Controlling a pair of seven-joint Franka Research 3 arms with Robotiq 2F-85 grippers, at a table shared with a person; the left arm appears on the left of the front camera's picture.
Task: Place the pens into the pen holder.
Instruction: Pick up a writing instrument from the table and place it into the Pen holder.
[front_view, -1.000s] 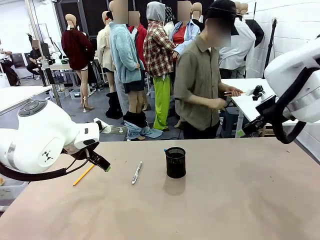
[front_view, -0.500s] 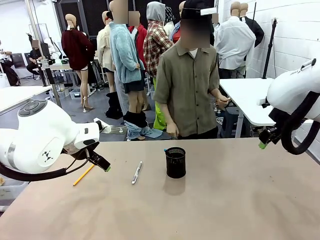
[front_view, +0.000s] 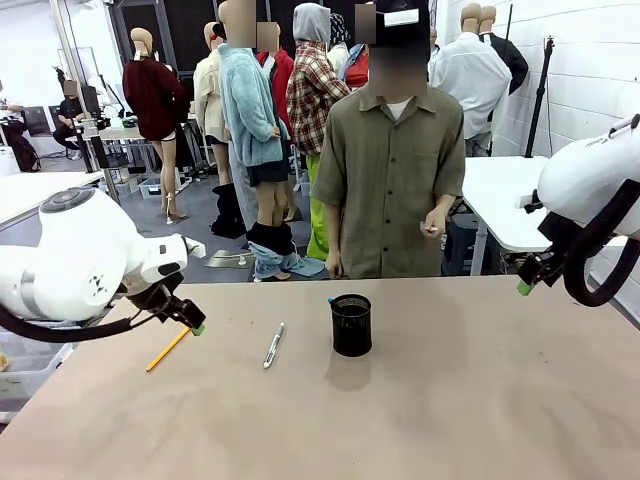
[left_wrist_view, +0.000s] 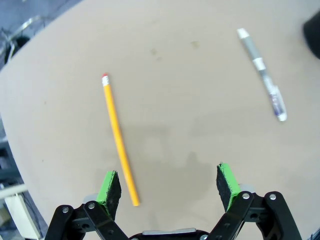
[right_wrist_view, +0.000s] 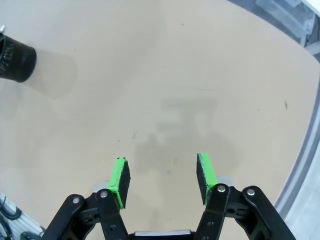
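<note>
While pencil (left_wrist_view: 119, 145) and pen (left_wrist_view: 262, 82) lie left of holder (front_view: 351, 324), left gripper (left_wrist_view: 168, 172) hovers above pencil, jaws apart; right gripper (right_wrist_view: 162, 170) apart too, empty.

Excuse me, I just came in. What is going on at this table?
A two-armed robot is meant to put two pens into the black mesh pen holder, and neither is in yet. The orange-yellow pencil and the silver pen lie on the table, left of the holder. The left gripper hovers over the pencil, jaws open. The right gripper hangs off to the right, jaws open, holding nothing. A person stands at the far side, touching nothing on the table.
</note>
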